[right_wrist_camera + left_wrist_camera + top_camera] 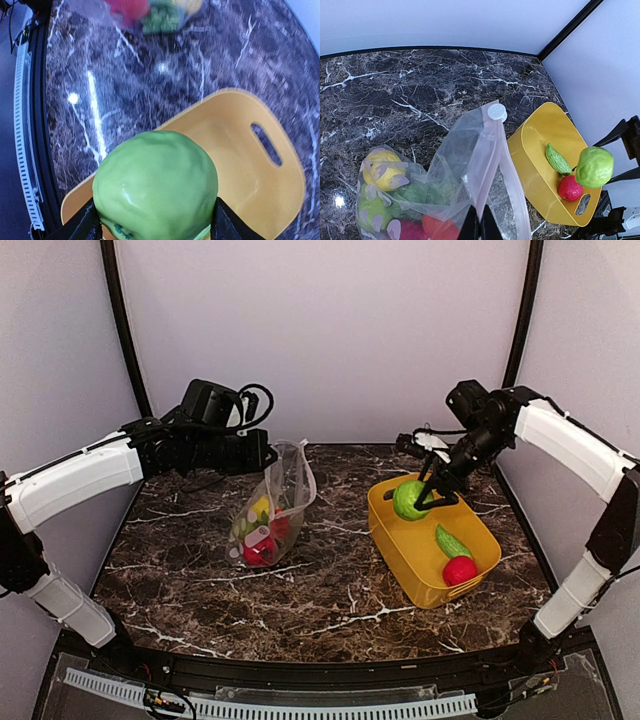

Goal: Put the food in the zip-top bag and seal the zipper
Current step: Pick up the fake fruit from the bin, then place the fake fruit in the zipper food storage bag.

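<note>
1. Pinching the mouth edge of the zip-top bag (274, 502) with the left gripper (266, 454), fingers pressed together on it, well to the left of the yellow tub (398, 550). Taking in both arms at once from the top view.
2. Clamping a round green fruit (409, 500) in the right gripper (428, 495), over the tub's far left corner. Filling the right wrist view with that fruit, dark fingers (82, 226) touching both its sides.
3. Showing from the left wrist view: the zipper (489, 160) running as a pinkish strip up the bag's edge to a white round slider (496, 112), on the side facing the tub.
4. Carrying some food (262, 548) inside the clear, pale-spotted bag: a yellow piece (382, 172), a green piece (375, 210) and a red piece (437, 227), bunched at the bottom, on the side away from the tub.
5. Lying in the tub, toward its handle slot: a bumpy green piece (558, 159) touching a red ball (569, 188).
6. Leaving a stretch of marble table (320, 590) between bag and tub. Sitting with the tub's right side near the table's right edge.
</note>
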Controlling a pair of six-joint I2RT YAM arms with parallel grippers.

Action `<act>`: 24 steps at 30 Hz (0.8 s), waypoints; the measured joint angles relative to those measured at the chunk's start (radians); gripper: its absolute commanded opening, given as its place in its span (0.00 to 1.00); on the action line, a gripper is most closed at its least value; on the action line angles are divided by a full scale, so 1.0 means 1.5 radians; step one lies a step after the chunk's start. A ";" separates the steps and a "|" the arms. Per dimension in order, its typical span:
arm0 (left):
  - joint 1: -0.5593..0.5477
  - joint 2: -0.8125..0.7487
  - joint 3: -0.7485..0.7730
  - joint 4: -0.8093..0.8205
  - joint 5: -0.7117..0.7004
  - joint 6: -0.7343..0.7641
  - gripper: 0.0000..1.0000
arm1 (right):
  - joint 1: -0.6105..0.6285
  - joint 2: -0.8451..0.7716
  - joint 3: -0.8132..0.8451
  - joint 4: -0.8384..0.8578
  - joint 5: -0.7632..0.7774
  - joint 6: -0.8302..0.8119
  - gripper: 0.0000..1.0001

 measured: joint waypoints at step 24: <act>0.000 0.000 0.011 -0.020 0.020 0.011 0.01 | 0.194 0.186 0.324 0.208 -0.131 0.187 0.56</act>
